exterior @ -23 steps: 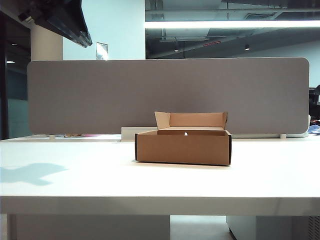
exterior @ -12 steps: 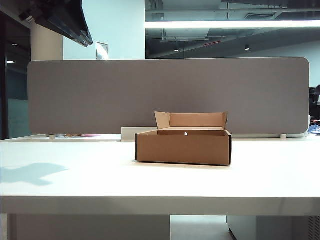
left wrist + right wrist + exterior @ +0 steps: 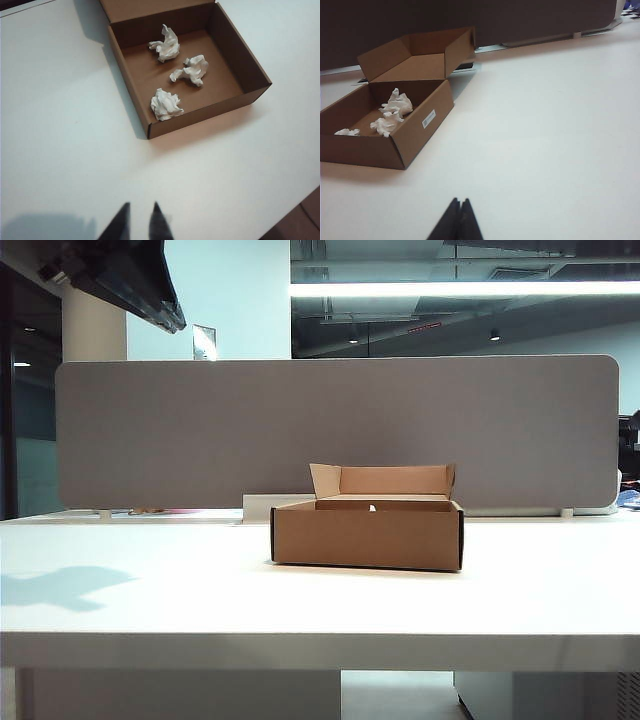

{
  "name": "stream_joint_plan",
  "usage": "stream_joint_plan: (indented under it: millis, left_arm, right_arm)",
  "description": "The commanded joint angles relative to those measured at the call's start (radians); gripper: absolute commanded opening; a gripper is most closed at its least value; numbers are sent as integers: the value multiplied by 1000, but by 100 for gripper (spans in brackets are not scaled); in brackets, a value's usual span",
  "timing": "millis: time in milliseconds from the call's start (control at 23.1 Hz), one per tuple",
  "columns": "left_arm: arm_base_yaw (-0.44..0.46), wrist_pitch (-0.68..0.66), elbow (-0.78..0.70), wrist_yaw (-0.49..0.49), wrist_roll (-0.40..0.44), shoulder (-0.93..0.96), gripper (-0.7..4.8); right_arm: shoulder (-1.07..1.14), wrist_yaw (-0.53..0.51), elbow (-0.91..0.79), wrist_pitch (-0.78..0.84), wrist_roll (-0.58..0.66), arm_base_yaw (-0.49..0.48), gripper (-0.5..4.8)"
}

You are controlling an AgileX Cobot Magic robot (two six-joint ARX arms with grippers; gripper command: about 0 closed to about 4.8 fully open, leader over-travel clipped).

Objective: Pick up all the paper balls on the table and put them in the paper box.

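Looks like the job's basically done: all three small crumpled white paper balls (image 3: 173,72) sit inside the low brown cardboard paper box (image 3: 131,70) in the upper middle of the left wrist view. No wads show on the wide white table (image 3: 150,590). The left gripper (image 3: 139,222) hovers high above the table, tips slightly apart, holding nothing. The right gripper (image 3: 459,220) is pressed shut, empty. Next I'd guess both arms just park.
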Motion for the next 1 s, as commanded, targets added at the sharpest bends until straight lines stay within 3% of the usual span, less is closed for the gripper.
stream_joint_plan:
  millis: [43,390,823,997]
  left_arm:
    - [-1,43,-30,2,24,-20,47]
    - [14,179,-202,-55,139,-177,48]
    - [15,301,-524,-56,131,-512,48]
    - [15,420,-682,-55,131,-647,48]
  right_arm:
    - [-2,2,-6,11,-1,-1,-1]
    - [-2,2,-6,10,-1,-1,-1]
    - [-2,2,-6,10,-1,-1,-1]
    - [-2,2,-6,10,-1,-1,-1]
